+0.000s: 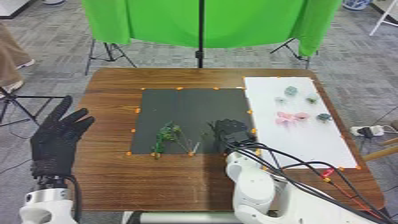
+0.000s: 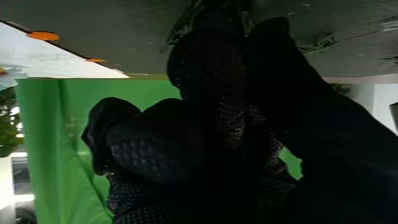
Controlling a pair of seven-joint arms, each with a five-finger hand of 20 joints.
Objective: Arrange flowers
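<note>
So, starting from the left: the left hand [image 1: 60,142] is up by the table's [image 1: 102,180] left edge, fingers straight and spread, nothing in it. Next along is a black mat [image 1: 191,105] with little orange tabs [image 1: 138,110] around its edge, and a green curtain [image 1: 147,30] hangs behind the table. A clump of leafy green stems [image 1: 167,135] lies on the near part of the mat, toward its left side, with a thin white stick [image 1: 196,147] just right of it. Then there's the right hand [image 1: 233,131], low over the mat's near right part, fingers curled in. It's pretty dark in the wrist view, but it looks like thumb and finger are pinching a green sprig [image 2: 184,25]. Right of that is a white sheet [image 1: 306,145] with the flower heads on its far half: pink ones [image 1: 284,117] nearer the robot, and pale blue-green ones [image 1: 290,91], mostly farther back.
</note>
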